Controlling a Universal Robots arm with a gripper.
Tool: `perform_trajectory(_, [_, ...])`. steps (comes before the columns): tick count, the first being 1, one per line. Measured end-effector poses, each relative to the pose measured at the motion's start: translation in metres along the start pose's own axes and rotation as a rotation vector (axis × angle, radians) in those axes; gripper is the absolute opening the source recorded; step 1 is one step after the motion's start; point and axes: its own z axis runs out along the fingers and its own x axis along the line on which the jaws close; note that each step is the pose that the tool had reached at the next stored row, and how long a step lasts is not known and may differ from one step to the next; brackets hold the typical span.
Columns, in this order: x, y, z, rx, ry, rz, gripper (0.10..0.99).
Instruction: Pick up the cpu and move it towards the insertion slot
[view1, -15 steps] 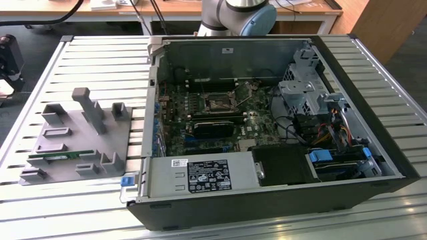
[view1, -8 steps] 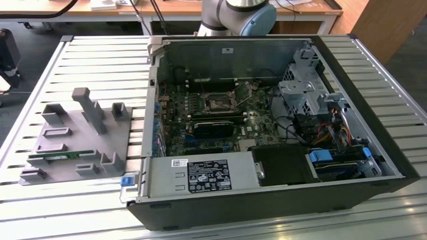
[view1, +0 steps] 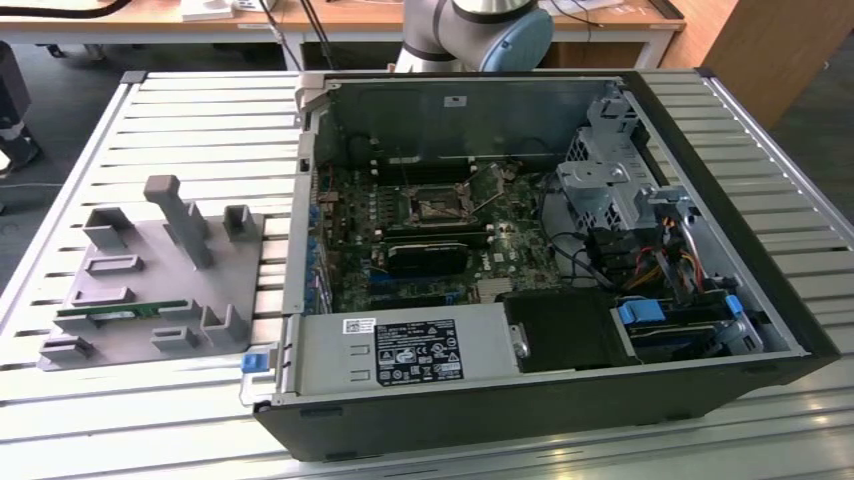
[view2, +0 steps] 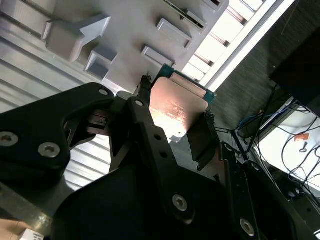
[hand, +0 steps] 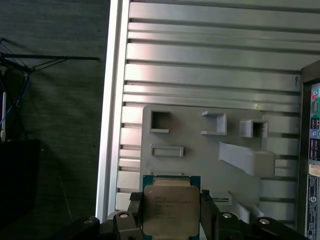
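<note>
- Jaws sit closest to both wrist cameras, clamped on the cpu (hand: 169, 210) by two opposite edges. That grip, I'd judge, keeps its metal top and its underside untouched.
- In the second wrist view the cpu (view2: 177, 107) lies flat between them, with its silvery face toward that camera and a green rim showing at one edge.
- Beyond the chip lies the grey tray (hand: 195, 160). The cpu seems to hang clear above the tray's edge, close to the rim of the slatted surface (hand: 200, 65), so the pick-up looks done.
- From the exterior view, the tray (view1: 160, 285) rests on the surface on the exterior view's left, just beside the open case (view1: 467, 420). A memory stick (view1: 120, 312) lies in one of the tray's near recesses.
- Inside the case, the slot (view1: 437, 207) sits on the board toward the far side, well apart from the tray. The case lies on its side with the opening upward, so the slot faces up to take a chip from above.
- With the tray under the chip, the carry toward the slot looks barely begun.
</note>
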Motion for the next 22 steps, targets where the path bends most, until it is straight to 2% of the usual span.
perform_trajectory(13, [0.0001, 0.0012, -0.0231, 0.0, 0.0001, 0.0, 0.541])
perform_trajectory(17, [-0.0011, 0.0013, -0.0255, 0.0, -0.0001, 0.0, 0.541])
perform_trajectory(22, [-0.0066, 0.0011, -0.0264, 0.0, 0.0001, 0.0, 0.541])
